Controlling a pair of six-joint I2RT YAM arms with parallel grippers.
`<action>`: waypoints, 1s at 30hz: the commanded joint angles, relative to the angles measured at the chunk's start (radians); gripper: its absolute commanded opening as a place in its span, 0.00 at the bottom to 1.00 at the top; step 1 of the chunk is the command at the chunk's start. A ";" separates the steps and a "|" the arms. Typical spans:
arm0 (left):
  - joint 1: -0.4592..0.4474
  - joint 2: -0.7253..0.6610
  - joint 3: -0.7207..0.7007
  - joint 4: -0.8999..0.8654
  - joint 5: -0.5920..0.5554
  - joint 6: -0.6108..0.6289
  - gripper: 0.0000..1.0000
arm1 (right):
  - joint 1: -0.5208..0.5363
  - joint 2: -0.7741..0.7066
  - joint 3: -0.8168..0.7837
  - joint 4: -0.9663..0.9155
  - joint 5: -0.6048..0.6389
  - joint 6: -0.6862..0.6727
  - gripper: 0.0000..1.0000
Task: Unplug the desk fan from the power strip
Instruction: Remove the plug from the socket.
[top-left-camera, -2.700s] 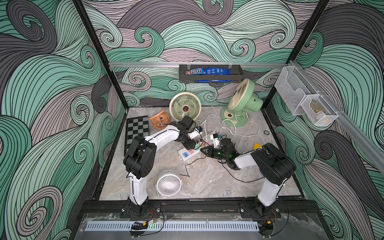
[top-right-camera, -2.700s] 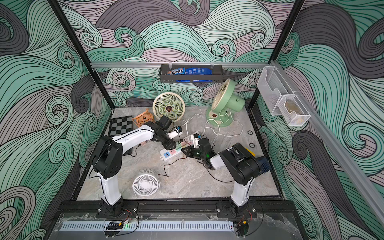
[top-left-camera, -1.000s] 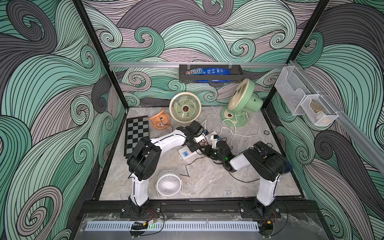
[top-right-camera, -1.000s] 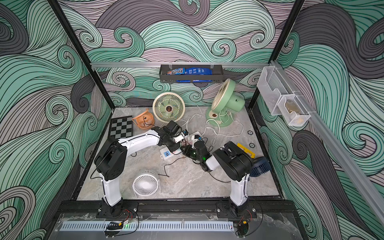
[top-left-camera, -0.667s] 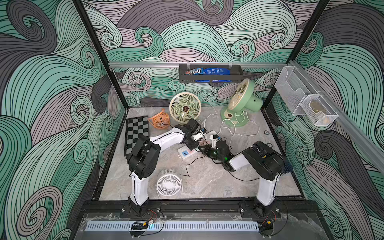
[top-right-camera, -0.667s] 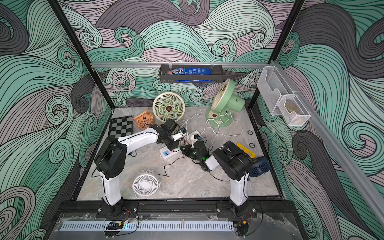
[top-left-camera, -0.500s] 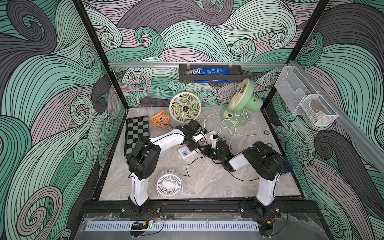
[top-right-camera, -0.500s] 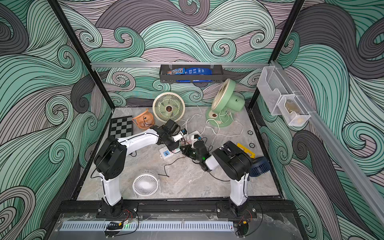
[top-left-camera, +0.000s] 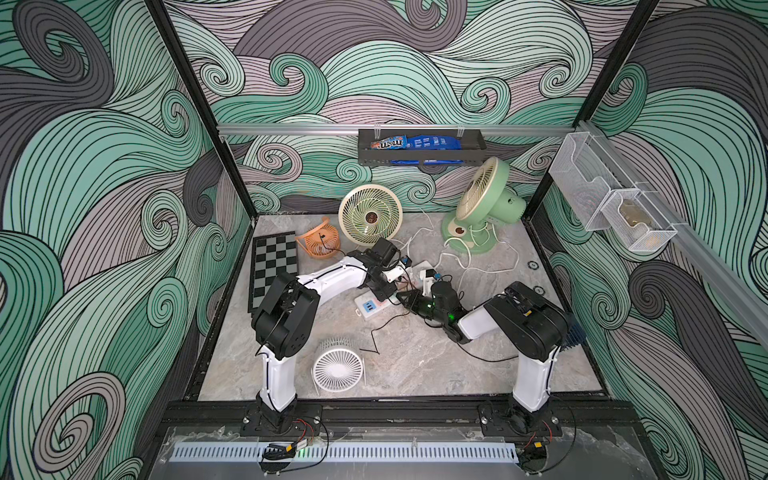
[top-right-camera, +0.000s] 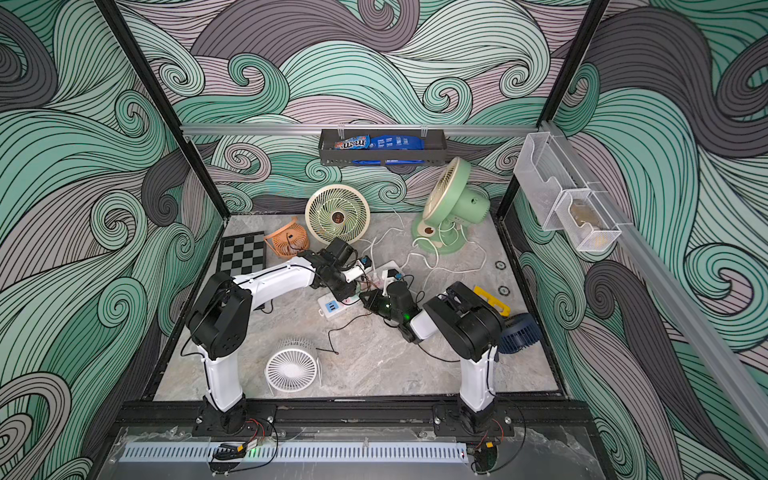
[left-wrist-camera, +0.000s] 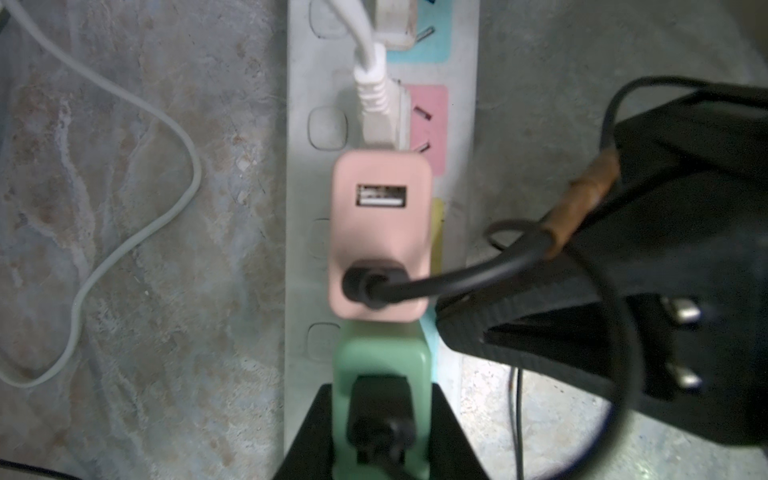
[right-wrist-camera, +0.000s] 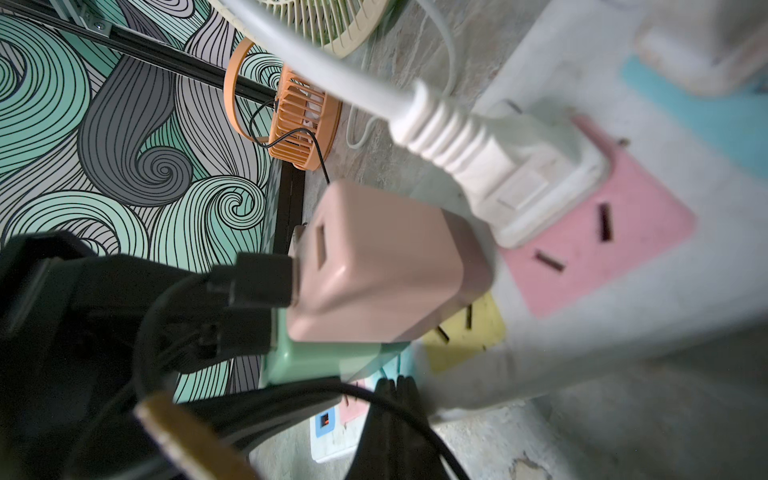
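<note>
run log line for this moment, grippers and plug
left gripper: shut on mint green plastic plug adapter | right gripper: shut, tip at edge of long white plastic power strip

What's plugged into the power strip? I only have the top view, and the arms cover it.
Observer: The left wrist view shows a pink adapter with a black cable in one USB port. Its other port is empty.
Operator: Left tool on that one?
Observer: No. The left tool clamps the green adapter beside it.
Operator: Anything else plugged in?
Observer: A white plug sits in the pink socket of the power strip.
</note>
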 joint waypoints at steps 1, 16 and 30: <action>0.024 0.003 0.043 -0.033 0.073 -0.012 0.00 | 0.008 0.043 -0.005 -0.117 0.023 -0.003 0.00; 0.024 -0.012 0.027 -0.027 0.079 -0.003 0.00 | 0.010 0.050 0.001 -0.122 0.026 -0.004 0.00; -0.009 -0.042 -0.012 0.026 -0.021 0.038 0.00 | 0.010 0.052 0.011 -0.132 0.024 -0.009 0.00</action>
